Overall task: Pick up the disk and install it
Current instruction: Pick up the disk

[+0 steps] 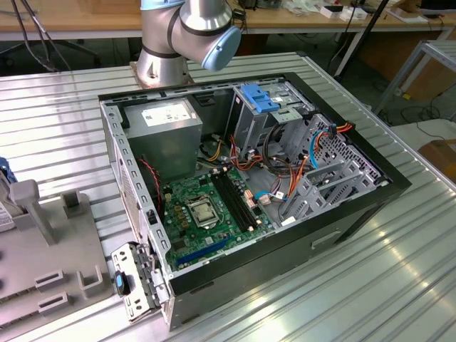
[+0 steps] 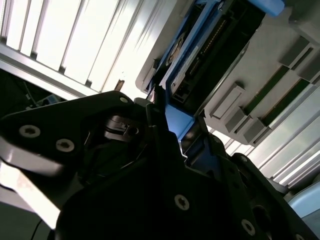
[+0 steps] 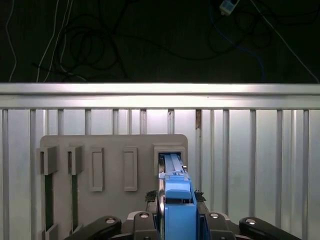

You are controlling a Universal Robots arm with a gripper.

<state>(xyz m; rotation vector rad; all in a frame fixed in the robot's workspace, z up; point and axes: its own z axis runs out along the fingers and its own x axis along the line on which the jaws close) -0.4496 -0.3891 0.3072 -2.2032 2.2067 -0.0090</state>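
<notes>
Currently the gripper point(image 3: 178, 210) is clamped on the blue bracket edge of the disk point(image 3: 172, 166), which stands on edge in a slot of the grey holder point(image 3: 110, 145); judged rigid, fairly heavy, shock-sensitive, so the bracket sides suit gripping

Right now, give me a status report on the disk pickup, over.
Gripper shut on the disk by its blue bracket. Disk on edge in grey holder slot, not yet lifted. Nothing crowding it; computer case open.
</notes>
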